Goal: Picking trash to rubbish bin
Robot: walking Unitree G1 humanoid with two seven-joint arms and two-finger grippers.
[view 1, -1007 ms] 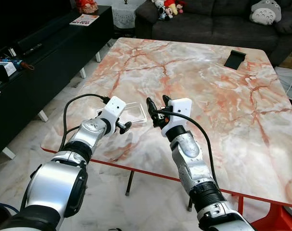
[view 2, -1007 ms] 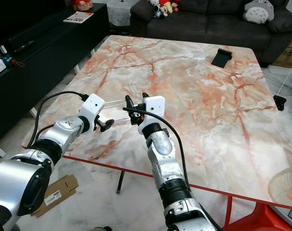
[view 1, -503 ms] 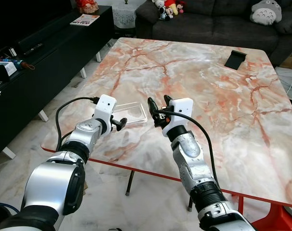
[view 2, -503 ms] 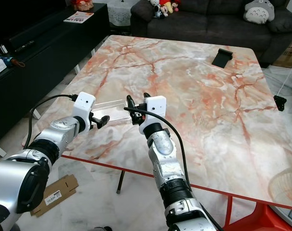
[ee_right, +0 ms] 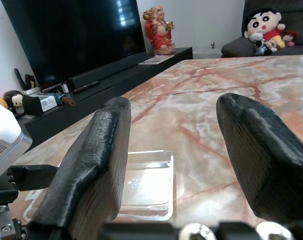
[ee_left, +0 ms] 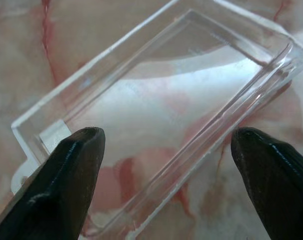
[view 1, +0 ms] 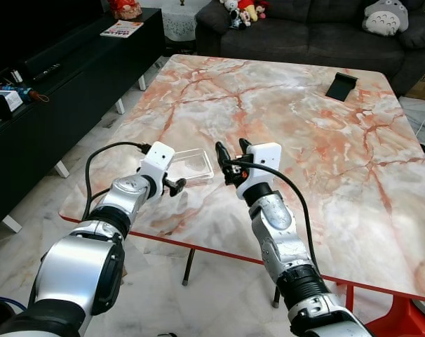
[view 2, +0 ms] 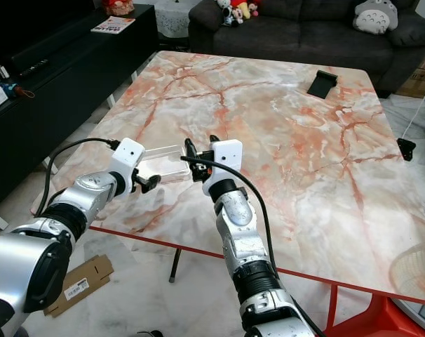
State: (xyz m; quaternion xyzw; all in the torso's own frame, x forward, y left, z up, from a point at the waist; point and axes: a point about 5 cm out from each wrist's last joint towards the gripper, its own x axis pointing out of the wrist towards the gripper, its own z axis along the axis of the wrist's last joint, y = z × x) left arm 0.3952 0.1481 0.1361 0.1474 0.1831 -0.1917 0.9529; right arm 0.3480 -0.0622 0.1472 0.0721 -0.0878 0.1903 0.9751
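A clear plastic tray (view 1: pixel 191 165) lies flat on the marble table (view 1: pixel 289 112), near its front left corner. My left gripper (view 1: pixel 176 186) hovers low at the tray's near edge. In the left wrist view the left gripper (ee_left: pixel 169 137) is open, its fingers (ee_left: pixel 76 165) spread less wide than the tray (ee_left: pixel 161 115), which lies ahead of them. My right gripper (view 1: pixel 230 151) is raised just right of the tray, open and holding nothing. The right wrist view shows the tray (ee_right: pixel 146 192) below the right gripper (ee_right: pixel 174 105).
A black object (view 1: pixel 341 86) lies at the table's far right. A dark sofa (view 1: pixel 304 28) with plush toys stands behind the table, and a black TV console (view 1: pixel 51 77) runs along the left. A piece of cardboard (view 2: pixel 79 284) lies on the floor under the front left corner.
My left gripper swung a little to the left, then came back toward the tray's near edge. The right gripper and the tray have stayed put.
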